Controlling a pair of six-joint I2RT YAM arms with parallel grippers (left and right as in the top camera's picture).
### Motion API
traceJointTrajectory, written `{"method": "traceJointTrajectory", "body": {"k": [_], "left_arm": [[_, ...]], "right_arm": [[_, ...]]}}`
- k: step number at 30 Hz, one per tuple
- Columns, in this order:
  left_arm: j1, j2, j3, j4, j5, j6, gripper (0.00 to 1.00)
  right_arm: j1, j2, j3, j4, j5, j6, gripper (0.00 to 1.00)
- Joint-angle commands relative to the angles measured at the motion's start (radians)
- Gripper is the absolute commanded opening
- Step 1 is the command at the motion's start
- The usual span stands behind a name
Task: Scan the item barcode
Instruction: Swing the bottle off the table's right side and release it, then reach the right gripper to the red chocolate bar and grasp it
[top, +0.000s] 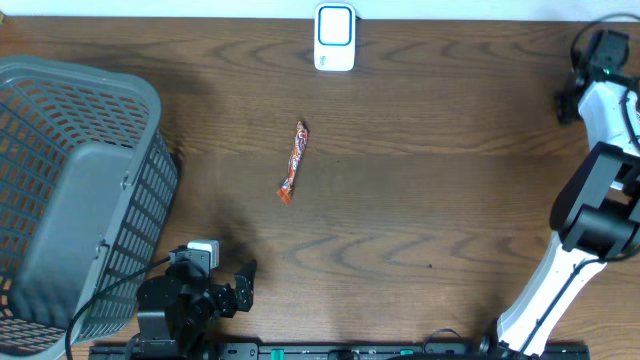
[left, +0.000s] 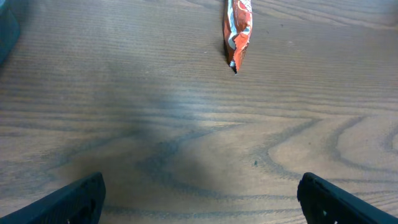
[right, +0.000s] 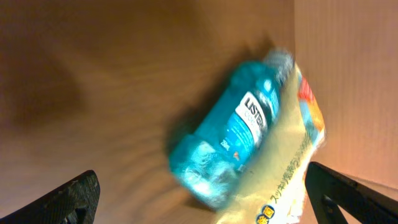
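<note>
A snack packet (top: 293, 160) is lying mid-frame on the dark wood-grain table (top: 450, 200) below the scanner (top: 334, 37); the left hand (left: 199, 190) and right hand (right: 202, 193) are both gaping, the right above a blue bottle (right: 239, 134).

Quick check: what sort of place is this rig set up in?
Probably a mock shop checkout: a white scanner, a grey shopping basket, and a snack packet on the wooden table.
</note>
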Motion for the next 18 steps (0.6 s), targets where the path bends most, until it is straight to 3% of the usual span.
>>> {"method": "traceJointTrajectory", "body": {"k": [1,2,3,4,8,10,13,16,18], "left_arm": [[0.003,-0.002,-0.012,-0.046,0.013,-0.008,0.98],[0.003,-0.002,-0.012,-0.046,0.013,-0.008,0.98],[0.003,-0.002,-0.012,-0.046,0.013,-0.008,0.98],[0.003,-0.002,-0.012,-0.046,0.013,-0.008,0.98],[0.003,-0.002,-0.012,-0.046,0.013,-0.008,0.98],[0.003,-0.002,-0.012,-0.046,0.013,-0.008,0.98],[0.003,-0.002,-0.012,-0.046,0.013,-0.008,0.98],[0.003,-0.002,-0.012,-0.046,0.013,-0.008,0.98],[0.003,-0.002,-0.012,-0.046,0.013,-0.008,0.98]], "right_arm": [[0.085,-0.193,0.014,-0.011,-0.289,0.201,0.99],[0.104,-0.225,0.014,-0.031,-0.378,0.266,0.99],[0.150,-0.289,0.014,-0.090,-0.635,0.422,0.99],[0.174,-0.316,0.014,-0.123,-0.774,0.486,0.99],[0.295,-0.352,0.014,-0.195,-1.226,0.579,0.99],[0.381,-0.336,0.011,-0.193,-1.355,0.638,0.99],[0.525,-0.299,0.011,-0.193,-1.323,0.663,0.99],[0.679,-0.241,0.011,-0.233,-1.071,0.725,0.99],[0.781,-0.197,0.011,-0.272,-0.822,0.851,0.99]]}}
